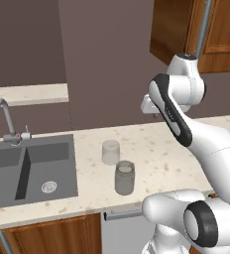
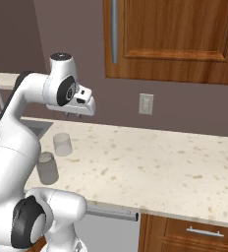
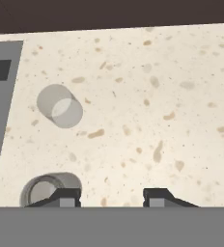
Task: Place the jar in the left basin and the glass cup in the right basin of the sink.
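So we've got the gripper (image 3: 111,198) hanging up in the air over the counter (image 1: 156,149), holding nothing, its two fingers standing apart with bare speckled stone between them in the hand view. In the right base view it sits high above the worktop, well clear of both glasses.

Loads of free room: the counter runs wide and bare to the right of the glasses, all the way toward the wall outlet (image 2: 146,104). On the left it ends at the sink (image 1: 32,168) rim, and the front edge drops off just past the jar.

Two glass things, both standing upright on the counter, near each other but apart. The glass cup (image 1: 110,152) is the one further back, just beside the sink edge. The jar (image 1: 124,177) is closer to the front edge. We can't see anything inside either one.

The sink has two basins split by a divider. The right basin (image 1: 50,171) shows one round drain (image 1: 48,187). The left basin (image 1: 3,163) is cut off by the frame, so we can't tell what's in it. One tap (image 1: 5,119) stands behind.
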Tool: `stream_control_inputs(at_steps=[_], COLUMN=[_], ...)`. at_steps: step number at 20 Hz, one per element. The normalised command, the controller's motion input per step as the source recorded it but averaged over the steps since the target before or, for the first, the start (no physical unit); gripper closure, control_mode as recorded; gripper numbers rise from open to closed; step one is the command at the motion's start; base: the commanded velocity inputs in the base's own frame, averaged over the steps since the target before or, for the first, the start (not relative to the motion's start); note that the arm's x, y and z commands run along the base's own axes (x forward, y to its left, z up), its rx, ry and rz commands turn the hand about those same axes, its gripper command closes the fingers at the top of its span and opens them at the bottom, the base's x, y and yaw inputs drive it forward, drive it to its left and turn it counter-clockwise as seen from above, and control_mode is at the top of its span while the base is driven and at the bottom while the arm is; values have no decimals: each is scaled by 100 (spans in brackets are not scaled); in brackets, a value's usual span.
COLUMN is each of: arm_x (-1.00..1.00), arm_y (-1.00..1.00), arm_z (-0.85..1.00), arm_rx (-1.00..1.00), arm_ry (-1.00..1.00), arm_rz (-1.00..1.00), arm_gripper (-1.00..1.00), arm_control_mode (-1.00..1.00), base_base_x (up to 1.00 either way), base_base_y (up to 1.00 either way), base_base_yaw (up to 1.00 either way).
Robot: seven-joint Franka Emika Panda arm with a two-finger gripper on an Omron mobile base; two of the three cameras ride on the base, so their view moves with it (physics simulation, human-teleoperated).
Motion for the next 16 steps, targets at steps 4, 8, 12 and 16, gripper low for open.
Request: stream_control_inputs(at_steps=[4,8,12,16], arm_x=[0,0,0,0], arm_y=[0,0,0,0], arm_z=[0,0,0,0], arm_rx=[0,0,0,0], arm_ry=[0,0,0,0], arm_rz=[0,0,0,0], arm_gripper=[-100,-100,-100,-100], arm_control_mode=[100,100,100,100], base_base_x=[0,-5,-30,-32], base_base_y=[0,0,0,0], base_base_yaw=[0,0,0,0])
